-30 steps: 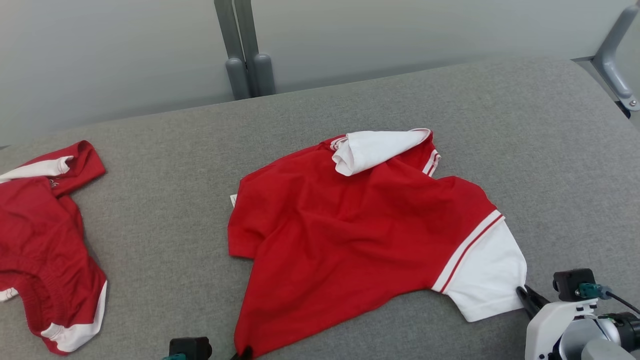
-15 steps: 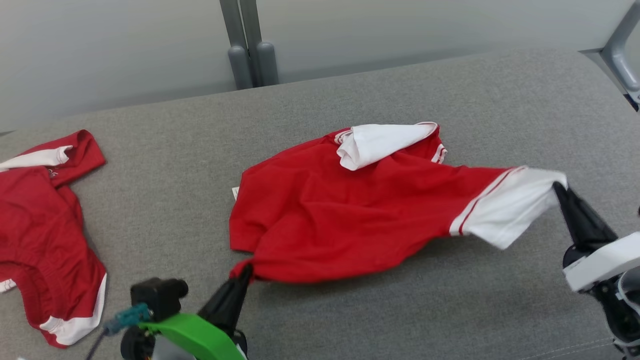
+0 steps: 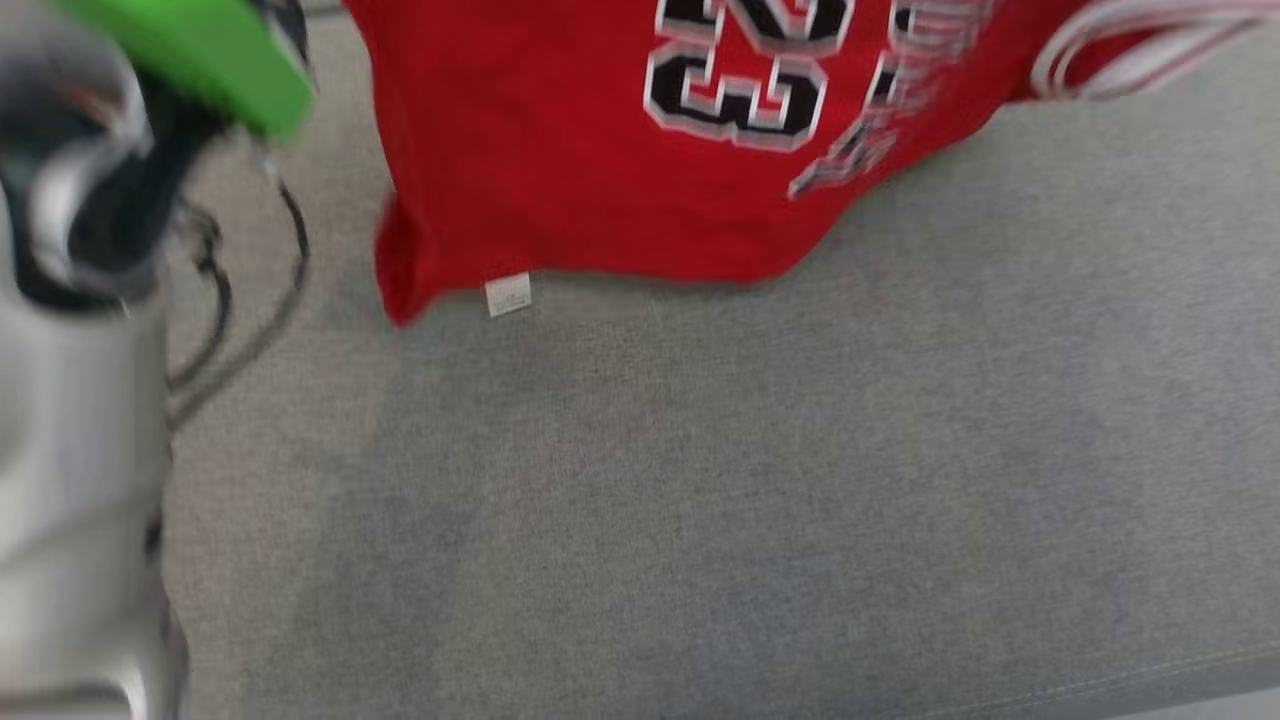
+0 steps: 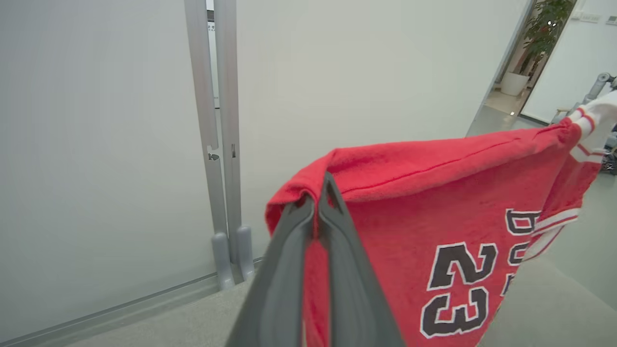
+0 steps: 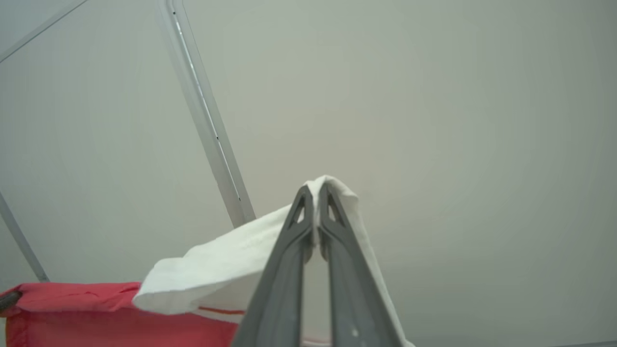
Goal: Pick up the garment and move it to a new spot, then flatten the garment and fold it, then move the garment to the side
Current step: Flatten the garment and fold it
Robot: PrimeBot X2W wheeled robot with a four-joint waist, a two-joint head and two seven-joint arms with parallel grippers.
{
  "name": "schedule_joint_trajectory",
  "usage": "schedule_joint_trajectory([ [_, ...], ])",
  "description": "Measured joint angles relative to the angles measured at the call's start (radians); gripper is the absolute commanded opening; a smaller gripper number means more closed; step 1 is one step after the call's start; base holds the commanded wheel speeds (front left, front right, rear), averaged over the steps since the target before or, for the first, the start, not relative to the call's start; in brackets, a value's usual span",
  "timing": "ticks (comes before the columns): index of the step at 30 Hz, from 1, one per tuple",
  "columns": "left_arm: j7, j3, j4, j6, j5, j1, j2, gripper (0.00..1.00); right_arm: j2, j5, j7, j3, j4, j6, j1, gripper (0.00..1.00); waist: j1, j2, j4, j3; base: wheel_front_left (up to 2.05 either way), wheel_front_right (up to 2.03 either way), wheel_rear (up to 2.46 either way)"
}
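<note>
While pinched by left claw (image 4: 316, 205), right claw (image 5: 315, 195) | garment (image 4: 409, 217) stretched sideways

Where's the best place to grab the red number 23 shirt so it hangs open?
Two far-apart edges, as now: the left pincer pinches a red corner of the red fabric jersey with the black 23, the right pincer the tip of its white sleeve. Thin edges fit the narrow fingers, and coming from opposite sides should spread the cloth.

Right gripper (image 5: 315, 192) pinches garment (image 5: 217, 265) (white sleeve)
</note>
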Motion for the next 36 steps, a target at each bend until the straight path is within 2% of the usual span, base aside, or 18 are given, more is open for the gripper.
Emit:
schedule_joint_trajectory([
  [5, -0.110, -0.010, 0.292, 0.002, 0.118, -0.355, -0.004, 0.00, 0.141, -0.218, 0.016, 0.043, 0.235, 0.000, -0.414, 0.00, 0.0002, -0.0001, 0.016, 0.102, 0.00, 0.00, 0.00],
  [10, -0.293, -0.012, 0.542, 0.026, 0.192, -0.614, -0.040, 0.00, 0.227, -0.397, -0.116, 0.035, 0.439, 0.000, -0.723, 0.00, 0.0002, -0.0001, 0.030, 0.191, 0.00, 0.00, 0.00],
  [14, -0.420, -0.023, 0.679, 0.016, 0.222, -0.726, -0.050, 0.00, 0.256, -0.428, -0.185, 0.059, 0.539, 0.000, -0.827, 0.00, 0.0002, -0.0001, 0.038, 0.250, 0.00, 0.00, 0.00],
  [17, -0.493, -0.038, 0.781, -0.001, 0.225, -0.742, -0.054, 0.00, 0.266, -0.386, -0.227, 0.110, 0.582, 0.000, -0.826, 0.00, 0.0001, 0.0000, 0.044, 0.292, 0.00, 0.00, 0.00],
  [21, -0.580, -0.052, 0.874, -0.021, 0.207, -0.676, -0.081, 0.00, 0.263, -0.283, -0.295, 0.201, 0.562, 0.000, -0.668, 0.00, 0.0001, 0.0000, 0.047, 0.326, 0.00, 0.00, 0.00],
  [26, -0.718, -0.068, 0.936, -0.036, 0.150, -0.442, -0.102, 0.00, 0.216, -0.068, -0.395, 0.270, 0.416, 0.000, -0.265, 0.00, 0.0000, 0.0000, 0.050, 0.306, 0.00, 0.00, 0.00],
  [28, -0.746, -0.092, 0.940, -0.040, 0.143, -0.335, -0.102, 0.00, 0.180, -0.033, -0.422, 0.293, 0.357, 0.000, -0.096, 0.00, 0.0000, 0.0000, 0.051, 0.287, 0.00, 0.00, 0.00],
  [33, -0.788, -0.175, 0.851, -0.040, 0.091, -0.047, -0.067, 0.00, 0.136, 0.051, -0.461, 0.259, 0.193, 0.000, 0.266, 0.00, -0.0002, 0.0000, 0.043, 0.219, 0.00, 0.00, 0.00],
  [36, -0.780, -0.218, 0.801, -0.041, 0.043, 0.150, -0.063, 0.00, 0.128, 0.051, -0.464, 0.234, 0.123, 0.000, 0.480, 0.00, -0.0002, 0.0000, 0.037, 0.171, 0.00, 0.00, 0.00],
])
